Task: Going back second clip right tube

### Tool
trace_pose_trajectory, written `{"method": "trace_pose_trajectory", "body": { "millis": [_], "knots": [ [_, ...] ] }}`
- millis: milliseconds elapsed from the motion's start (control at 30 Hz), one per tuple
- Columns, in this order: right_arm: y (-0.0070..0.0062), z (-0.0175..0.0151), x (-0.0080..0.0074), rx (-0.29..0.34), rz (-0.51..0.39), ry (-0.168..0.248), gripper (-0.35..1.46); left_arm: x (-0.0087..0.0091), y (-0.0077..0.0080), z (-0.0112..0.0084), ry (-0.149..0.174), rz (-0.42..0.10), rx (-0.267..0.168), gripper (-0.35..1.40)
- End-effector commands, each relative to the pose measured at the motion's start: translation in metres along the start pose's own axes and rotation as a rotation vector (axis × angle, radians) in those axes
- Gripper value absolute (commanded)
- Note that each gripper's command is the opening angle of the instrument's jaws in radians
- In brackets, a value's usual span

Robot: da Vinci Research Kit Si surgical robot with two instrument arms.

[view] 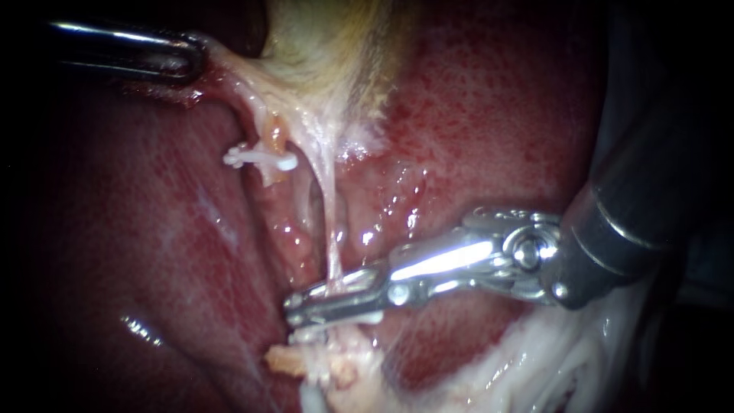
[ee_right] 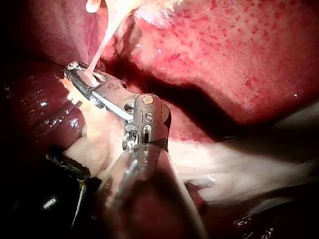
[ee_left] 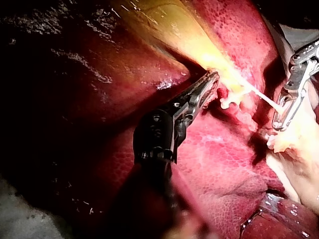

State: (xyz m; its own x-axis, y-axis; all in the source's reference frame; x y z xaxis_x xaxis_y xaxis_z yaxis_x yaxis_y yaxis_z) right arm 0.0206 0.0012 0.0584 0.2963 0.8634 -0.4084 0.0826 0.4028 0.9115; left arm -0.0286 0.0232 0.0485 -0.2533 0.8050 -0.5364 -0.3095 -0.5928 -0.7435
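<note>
Endoscope view: liver [view: 138,252], dark red, fills most of the frame; gallbladder [view: 321,46], yellowish, sits at upper centre. Left instrument [view: 191,60], upper left of the frame, has its jaws pressed together on the gallbladder's pale edge, which stretches taut toward them. Left tube [view: 274,141], a short stub left of centre, carries one white clip [view: 260,159] set across it. Right tube [view: 330,222], a thin pale strand, runs from the gallbladder down the centre into the right instrument [view: 329,304], whose shaft enters from the right edge. Its jaws stand slightly spread, one on each side of the strand, with a narrow gap between them. A white piece [view: 336,317] shows just under the lower jaw, too small to tell whether it is a clip. Left wrist view: adds the full length of the left instrument's [ee_left: 212,79] jaws, closed on yellow tissue, with the clip just beside their tip; the right instrument lies beyond, its jaws a slim loop that the right tube runs into. Right wrist view: alone shows the slot between the right instrument's [ee_right: 82,74] jaws face-on, the strand dropping into it near the tip. The left instrument shows only in the other two views.
</note>
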Motion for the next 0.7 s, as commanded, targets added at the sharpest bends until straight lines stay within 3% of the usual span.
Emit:
{"method": "trace_pose_trajectory", "body": {
  "millis": [33, 133, 233, 367, 433, 700],
  "knots": [
    [-0.0001, 0.0, -0.0001, 0.006, -0.006, -0.004, -0.35, 0.0, 0.0, 0.0, 0.0, 0.0, 0.0, -0.35],
    [0.0003, 0.0005, -0.0004, 0.007, -0.073, -0.008, 0.23, 0.0, 0.0, 0.0, 0.0, 0.0, 0.0, -0.35],
    [0.001, 0.0013, -0.001, -0.022, -0.102, 0.004, 0.43, 0.0, 0.0, -0.0001, 0.0, 0.0, 0.0, -0.35],
    [0.0022, 0.002, -0.0018, -0.091, -0.179, -0.009, 0.5, -0.0001, -0.0001, -0.0001, 0.0, 0.0, -0.001, -0.35],
    [0.0028, 0.0018, -0.0022, -0.124, -0.232, -0.048, 0.5, -0.0001, -0.0001, -0.0001, 0.0, 0.0, -0.001, -0.35],
    [0.0037, -0.0004, -0.0027, -0.175, -0.321, -0.076, 0.5, -0.0001, -0.0001, -0.0002, -0.001, 0.001, -0.001, -0.35]
  ]
}}
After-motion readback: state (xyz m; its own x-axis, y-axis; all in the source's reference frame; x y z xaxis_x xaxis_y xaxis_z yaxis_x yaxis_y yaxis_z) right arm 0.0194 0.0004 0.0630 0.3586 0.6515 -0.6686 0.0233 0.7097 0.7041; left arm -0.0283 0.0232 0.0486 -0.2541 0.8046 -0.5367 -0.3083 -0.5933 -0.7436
